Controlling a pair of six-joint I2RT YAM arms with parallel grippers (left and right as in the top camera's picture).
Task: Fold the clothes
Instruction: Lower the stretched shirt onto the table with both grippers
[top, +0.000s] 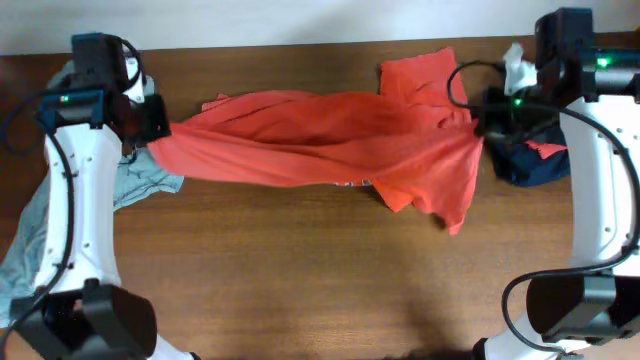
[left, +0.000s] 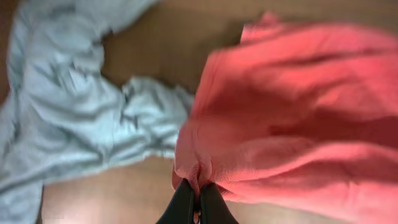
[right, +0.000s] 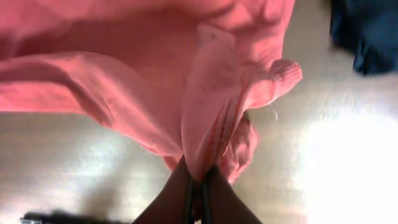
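So, red shirt (top: 330, 135) soft, floppy, sags mid-span; your left gripper (left: 198, 198) and right gripper (right: 198, 185) both clamped on opposite ends. Grab hems, not middle.
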